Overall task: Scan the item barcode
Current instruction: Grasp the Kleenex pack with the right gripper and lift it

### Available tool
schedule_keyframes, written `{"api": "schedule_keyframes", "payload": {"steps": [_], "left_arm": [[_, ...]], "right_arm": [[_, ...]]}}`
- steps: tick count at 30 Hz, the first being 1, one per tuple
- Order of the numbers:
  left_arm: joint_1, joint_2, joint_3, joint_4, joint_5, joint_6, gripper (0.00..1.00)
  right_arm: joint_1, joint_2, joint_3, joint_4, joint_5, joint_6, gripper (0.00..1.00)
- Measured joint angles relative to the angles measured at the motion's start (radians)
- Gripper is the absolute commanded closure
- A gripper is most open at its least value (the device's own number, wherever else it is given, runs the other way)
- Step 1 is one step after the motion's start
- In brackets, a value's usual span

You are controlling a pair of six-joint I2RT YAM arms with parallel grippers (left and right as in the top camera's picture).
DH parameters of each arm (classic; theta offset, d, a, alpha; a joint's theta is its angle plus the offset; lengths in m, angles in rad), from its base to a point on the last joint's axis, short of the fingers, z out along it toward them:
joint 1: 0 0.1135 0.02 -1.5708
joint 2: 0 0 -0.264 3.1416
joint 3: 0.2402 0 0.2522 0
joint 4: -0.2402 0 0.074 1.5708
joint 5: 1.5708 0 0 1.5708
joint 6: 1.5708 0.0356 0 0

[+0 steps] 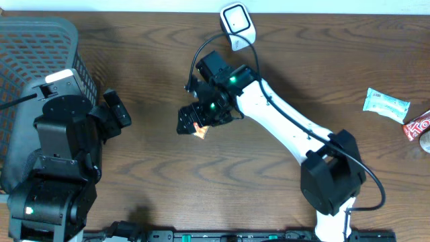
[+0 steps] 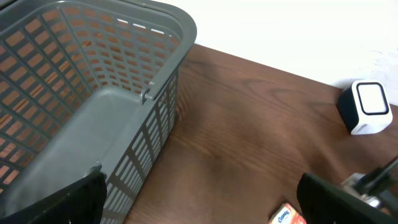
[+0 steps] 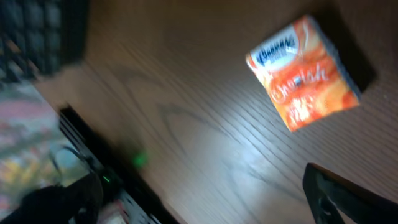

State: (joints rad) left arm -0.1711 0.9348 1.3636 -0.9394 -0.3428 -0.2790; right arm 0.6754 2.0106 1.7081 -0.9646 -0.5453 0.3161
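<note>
R gripper [image 1: 193, 122] sits mid-frame in the overhead view. Its jaws are spread wide w/ nothing betw. them. In the R wrist view its fingers [image 3: 348, 193] show at the two bottom corners, well apart.

The orange packet [image 1: 200, 132] lies flat on the wood table [image 1: 148, 188], right at the R gripper's tip in the overhead view. In the R wrist view it's in the upper right of the frame, printed face up, clear of both fingers. That view is a bit blurred.

The scanner [image 1: 236, 21] is white w/ a dark body. It stands at top centre of the overhead frame, apart from the packet and above the R arm.

L gripper [image 1: 119, 113] is at the left of the frame, just beside the grey basket [image 1: 27, 54]. Its jaws are also wide open and hold nothing. In the L wrist view the basket fills the upper left, the scanner sits at the right edge, and a corner of the packet pokes in at the bottom edge, right of centre.

At the far right edge of the overhead frame lie a pale green-white packet [image 1: 386, 104] and a red packet [image 1: 416, 126], near each other and well apart from the grippers.
</note>
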Motion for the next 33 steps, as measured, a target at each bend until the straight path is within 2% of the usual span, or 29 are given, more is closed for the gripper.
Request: {"api": "schedule_keyframes", "payload": {"steps": [8, 18, 22, 33], "left_arm": [[0.0, 0.0, 0.0, 0.0, 0.0, 0.0, 0.02], [0.0, 0.0, 0.0, 0.0, 0.0, 0.0, 0.02], [0.0, 0.0, 0.0, 0.0, 0.0, 0.0, 0.02], [0.0, 0.0, 0.0, 0.0, 0.0, 0.0, 0.02]], "right_arm": [[0.006, 0.005, 0.0, 0.091, 0.052, 0.205, 0.01], [0.015, 0.005, 0.0, 0.095, 0.169, 0.736, 0.01], [0.015, 0.021, 0.0, 0.113, 0.225, 0.828, 0.01], [0.015, 0.105, 0.0, 0.177, 0.275, 0.903, 0.01]]}}
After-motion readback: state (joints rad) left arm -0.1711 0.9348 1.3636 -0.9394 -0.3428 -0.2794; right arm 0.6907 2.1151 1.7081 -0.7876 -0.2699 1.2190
